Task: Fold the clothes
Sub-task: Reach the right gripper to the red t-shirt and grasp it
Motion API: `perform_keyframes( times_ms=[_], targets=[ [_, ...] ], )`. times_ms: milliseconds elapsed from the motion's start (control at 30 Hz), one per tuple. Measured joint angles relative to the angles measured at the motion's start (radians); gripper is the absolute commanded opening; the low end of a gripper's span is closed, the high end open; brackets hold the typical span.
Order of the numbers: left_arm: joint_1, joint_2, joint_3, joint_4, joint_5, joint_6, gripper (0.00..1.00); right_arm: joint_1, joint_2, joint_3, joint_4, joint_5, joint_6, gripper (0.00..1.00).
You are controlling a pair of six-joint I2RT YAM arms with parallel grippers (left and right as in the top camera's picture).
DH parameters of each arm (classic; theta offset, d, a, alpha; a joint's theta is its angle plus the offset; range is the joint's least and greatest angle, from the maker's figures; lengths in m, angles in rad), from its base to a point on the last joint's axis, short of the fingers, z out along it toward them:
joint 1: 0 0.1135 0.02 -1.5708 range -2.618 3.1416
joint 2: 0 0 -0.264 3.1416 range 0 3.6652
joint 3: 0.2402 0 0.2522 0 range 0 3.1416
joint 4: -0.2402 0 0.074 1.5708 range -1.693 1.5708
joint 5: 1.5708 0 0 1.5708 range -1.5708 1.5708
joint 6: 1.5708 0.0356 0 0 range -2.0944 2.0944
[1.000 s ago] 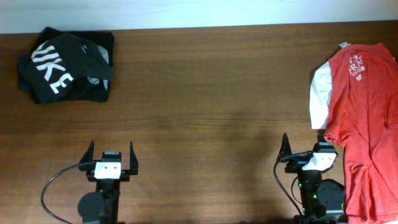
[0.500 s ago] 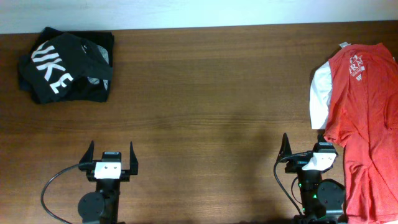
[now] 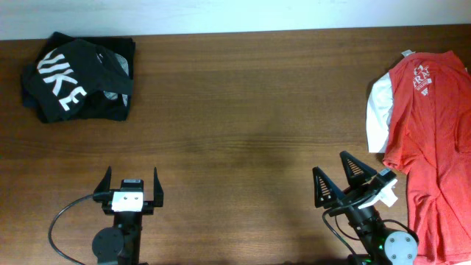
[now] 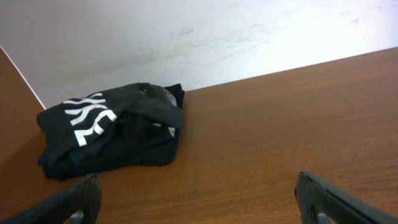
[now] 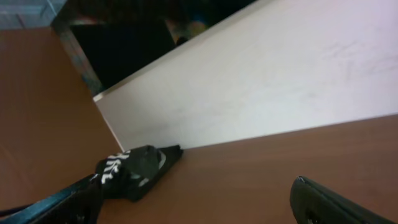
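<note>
The left gripper and right gripper both gape empty, and the right one, beside the red shirt on its right, is well above the table and not touching it.

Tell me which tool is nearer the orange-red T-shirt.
Right. The right tool sits just beside the orange-red T-shirt, near its lower part and not touching it. The left tool is far across the table, on the black T-shirt's side.

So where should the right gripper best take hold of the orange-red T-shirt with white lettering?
The orange-red T-shirt lies flat, so probably pinch its free edge at the corner nearest the right gripper, coming in low from the middle of the wooden table.
</note>
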Motion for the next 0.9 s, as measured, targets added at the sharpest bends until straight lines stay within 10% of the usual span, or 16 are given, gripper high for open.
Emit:
perform_keyframes(
  times_ms=[300,533,800,900],
  targets=[
    [0.0,0.002,0.0,-0.001,-0.004,0.0,0.99,0.0,0.627,0.602,-0.206,0.311,-0.338,0.99],
    [0.0,0.0,0.0,0.0,-0.007,0.0,0.99,-0.036,1.363,1.373,-0.732,0.785,-0.512,0.99],
    [0.0,0.001,0.0,-0.001,-0.007,0.0,0.99,-0.317,1.68,1.458,-1.001,0.816,-0.525,0.97],
    [0.0,0.001,0.0,-0.001,-0.007,0.0,0.99,-0.375,1.784,1.461,-1.061,0.679,-0.525,0.73]
  ],
)
